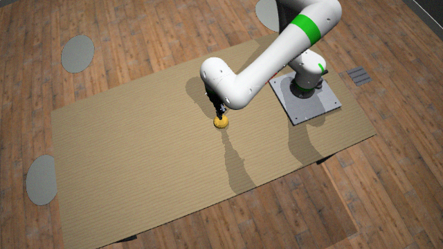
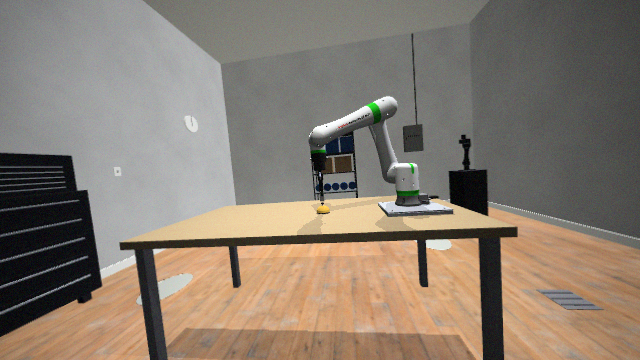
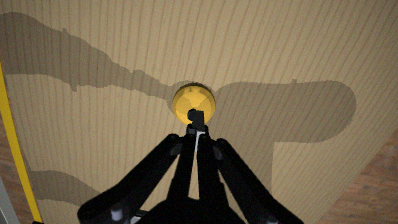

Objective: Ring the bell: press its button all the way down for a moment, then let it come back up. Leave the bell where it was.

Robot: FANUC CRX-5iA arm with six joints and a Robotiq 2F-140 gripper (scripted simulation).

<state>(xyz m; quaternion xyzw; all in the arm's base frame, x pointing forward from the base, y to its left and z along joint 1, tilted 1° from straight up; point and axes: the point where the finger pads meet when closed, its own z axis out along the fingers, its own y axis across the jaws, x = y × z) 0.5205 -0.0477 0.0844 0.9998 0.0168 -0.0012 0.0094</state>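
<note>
A small yellow bell (image 1: 221,122) sits on the wooden table near its middle; it also shows in the exterior view (image 2: 323,209) and in the wrist view (image 3: 194,102). My gripper (image 1: 220,112) is shut, with its black fingertips pressed together and pointing straight down. In the wrist view the fingertips (image 3: 196,118) lie over the centre of the bell's top, where the button is, and hide it. In the exterior view the gripper (image 2: 321,201) stands upright right above the bell, touching or almost touching its top. I cannot tell how far the button is pressed.
The arm's grey base plate (image 1: 304,98) is mounted on the table to the right of the bell. The table's yellow edge (image 3: 12,150) runs along the left edge of the wrist view. A black drawer cabinet (image 2: 35,235) stands by the left wall, away from the table.
</note>
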